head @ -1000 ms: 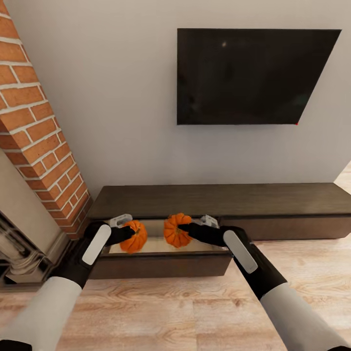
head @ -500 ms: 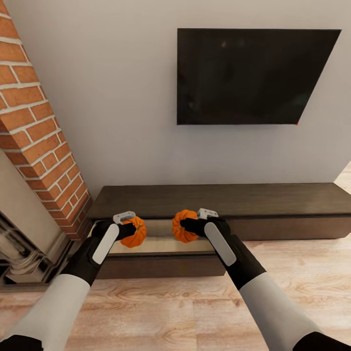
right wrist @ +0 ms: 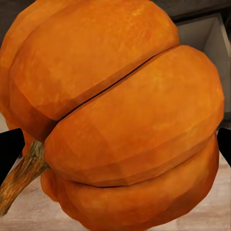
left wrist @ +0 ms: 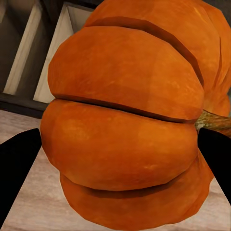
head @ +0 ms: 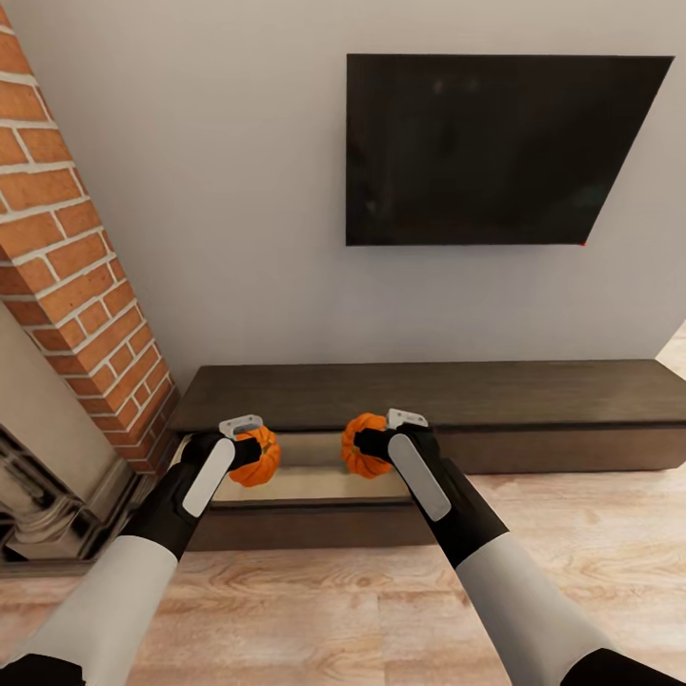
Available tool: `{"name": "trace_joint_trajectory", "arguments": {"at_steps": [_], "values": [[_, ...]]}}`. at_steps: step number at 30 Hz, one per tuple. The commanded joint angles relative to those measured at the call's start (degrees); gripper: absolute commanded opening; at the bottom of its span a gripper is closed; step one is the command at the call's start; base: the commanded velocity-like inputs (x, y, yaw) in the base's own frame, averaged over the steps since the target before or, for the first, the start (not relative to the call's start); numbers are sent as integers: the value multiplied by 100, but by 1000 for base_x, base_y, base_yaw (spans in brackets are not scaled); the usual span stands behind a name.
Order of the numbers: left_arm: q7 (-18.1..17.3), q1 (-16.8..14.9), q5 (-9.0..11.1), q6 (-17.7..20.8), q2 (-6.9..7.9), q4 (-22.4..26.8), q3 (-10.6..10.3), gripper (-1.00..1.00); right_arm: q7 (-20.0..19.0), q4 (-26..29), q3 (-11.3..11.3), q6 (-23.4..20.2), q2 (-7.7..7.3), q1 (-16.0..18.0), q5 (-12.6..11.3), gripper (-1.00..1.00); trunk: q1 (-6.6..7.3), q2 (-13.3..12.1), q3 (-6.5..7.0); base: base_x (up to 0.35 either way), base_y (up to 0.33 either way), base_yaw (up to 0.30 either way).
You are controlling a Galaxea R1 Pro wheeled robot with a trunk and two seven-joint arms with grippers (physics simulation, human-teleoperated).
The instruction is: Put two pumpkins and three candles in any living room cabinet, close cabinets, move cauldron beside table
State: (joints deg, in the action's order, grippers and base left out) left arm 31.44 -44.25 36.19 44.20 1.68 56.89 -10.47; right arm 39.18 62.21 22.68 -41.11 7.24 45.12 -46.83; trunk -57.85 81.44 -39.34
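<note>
Since a second ago, held nearly still over the open drawer (head: 305, 479) of the cabinet (head: 534, 393), both arms, with the right pumpkin (head: 363, 448) nearer the drawer's back edge. Head view: left gripper (head: 250, 450) clamped on the left pumpkin (head: 259, 457) above the drawer's left end, right gripper (head: 370, 444) clamped on its own above the middle; pale drawer floor directly beneath both, so the coming move looks like a straight lowering and a release, neither arm clearly nearer. Left wrist view: ribbed pumpkin (left wrist: 130, 115) pinched between two dark fingers (left wrist: 17, 168), stem sideways toward one of them, pale drawer compartments beyond. Right wrist view: same grip on the other pumpkin (right wrist: 120, 115), fingertips (right wrist: 9, 147) at its flanks, stem lying sideways, a drawer corner behind. Candles, cauldron and table unplaced from these frames.
</note>
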Motion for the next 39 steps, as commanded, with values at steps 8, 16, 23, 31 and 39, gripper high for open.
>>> {"name": "trace_joint_trajectory", "arguments": {"at_steps": [8, 16, 23, 31, 39], "values": [[64, -5, 56, 1, 7, -2, -190, -100, 79, 12, 16, 40, -3, 5, 2, -100, 0, 3, -5, 141, 27, 0], [63, -4, 70, -6, 8, -7, -198, -100, 79, 10, 17, 42, -3, 5, 0, -100, 0, 3, -5, 136, 52, 0], [58, -3, 70, -7, 7, -11, -198, -100, 54, 2, 18, 42, -3, 4, -10, -100, 0, 3, -5, 119, 87, 0], [48, -1, 81, -7, 7, -13, -216, -100, 30, -21, 18, 28, -3, 5, -26, -100, 0, 3, -5, 233, 15, 0], [47, -3, 74, -7, 7, -12, -210, -100, 26, -48, 18, -1, -3, 5, -23, -100, 0, 3, -5, 238, -121, 0]]}}
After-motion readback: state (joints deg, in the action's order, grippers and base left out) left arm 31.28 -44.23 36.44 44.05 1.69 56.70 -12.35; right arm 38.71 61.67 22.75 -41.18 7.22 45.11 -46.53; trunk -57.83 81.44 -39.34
